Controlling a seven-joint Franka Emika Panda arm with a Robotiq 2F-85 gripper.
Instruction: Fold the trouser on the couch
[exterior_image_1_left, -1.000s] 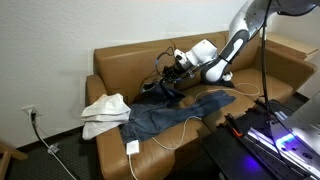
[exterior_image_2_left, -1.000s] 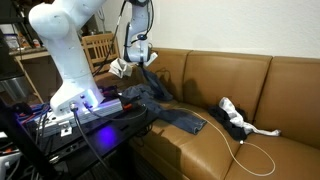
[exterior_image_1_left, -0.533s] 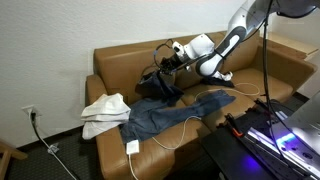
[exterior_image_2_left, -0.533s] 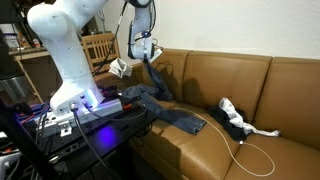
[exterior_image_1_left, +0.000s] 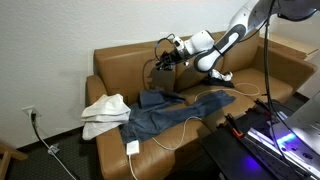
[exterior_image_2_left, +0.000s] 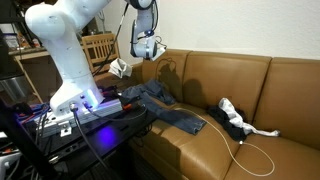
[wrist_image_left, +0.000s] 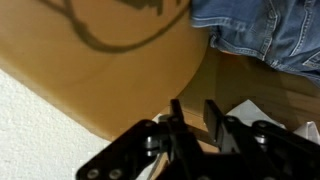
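The blue jeans trouser (exterior_image_1_left: 175, 110) lies spread across the brown couch seat (exterior_image_1_left: 120, 70). It shows in both exterior views (exterior_image_2_left: 165, 105) and at the top right of the wrist view (wrist_image_left: 265, 30). My gripper (exterior_image_1_left: 167, 55) hangs in the air above the trouser's end, in front of the couch backrest (exterior_image_2_left: 150, 48). In the wrist view its two fingers (wrist_image_left: 195, 115) stand a little apart with nothing between them. It touches no cloth.
A white cloth (exterior_image_1_left: 105, 112) lies over the couch's armrest and shows in the wrist view (wrist_image_left: 250, 110). A white cable (exterior_image_1_left: 190, 125) with a charger (exterior_image_1_left: 132, 147) runs under the trouser. A black-and-white item (exterior_image_2_left: 235, 118) lies further along the couch. The robot base (exterior_image_2_left: 70, 95) stands beside it.
The gripper has risen toward the backrest and let go of the trouser edge it was lifting. That cloth has dropped flat onto the seat.
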